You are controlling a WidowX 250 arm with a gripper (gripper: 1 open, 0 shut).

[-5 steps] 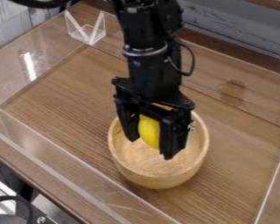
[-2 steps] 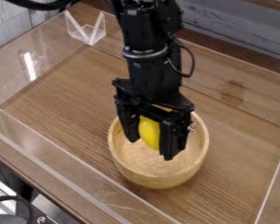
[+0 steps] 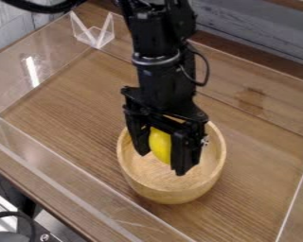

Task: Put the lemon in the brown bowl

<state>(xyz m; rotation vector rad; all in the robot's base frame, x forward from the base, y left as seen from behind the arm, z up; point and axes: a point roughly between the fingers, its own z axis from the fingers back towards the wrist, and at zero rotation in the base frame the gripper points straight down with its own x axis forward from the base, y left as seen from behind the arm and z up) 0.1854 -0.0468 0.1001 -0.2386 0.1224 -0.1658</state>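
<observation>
Lemon (image 3: 159, 145): one, clamped between my claw's (image 3: 162, 157) two fingers. Bowl (image 3: 141, 177): one, directly below my claw, on the wooden table (image 3: 79, 95).

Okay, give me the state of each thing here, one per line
lemon: held between the pincer fingers, above the bowl's inside
bowl: upright on the table, nothing lying in it yet
pincer: shut on the lemon, lowered into the bowl's mouth
</observation>
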